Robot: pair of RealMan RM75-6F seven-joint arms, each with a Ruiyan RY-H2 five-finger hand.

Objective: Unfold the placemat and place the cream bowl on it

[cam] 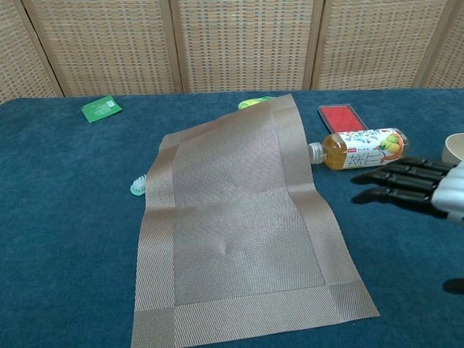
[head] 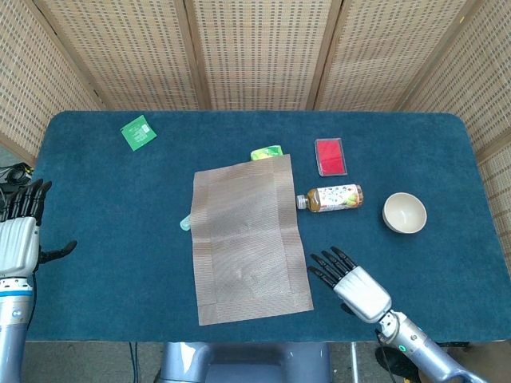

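The brown woven placemat [head: 247,236] [cam: 239,225] lies spread flat in the middle of the blue table, its far edge raised over a yellow-green item. The cream bowl [head: 404,212] [cam: 453,148] stands upright to the right, off the mat. My right hand [head: 352,283] [cam: 417,187] hovers open near the mat's front right corner, fingers pointing toward the mat and holding nothing. My left hand [head: 19,240] is open at the table's left edge, fingers up, empty; the chest view does not show it.
A tea bottle [head: 331,197] [cam: 359,150] lies on its side between mat and bowl. Behind it sits a red flat case [head: 330,156]. A green packet [head: 138,132] is at the far left, a small mint item [cam: 138,186] by the mat's left edge.
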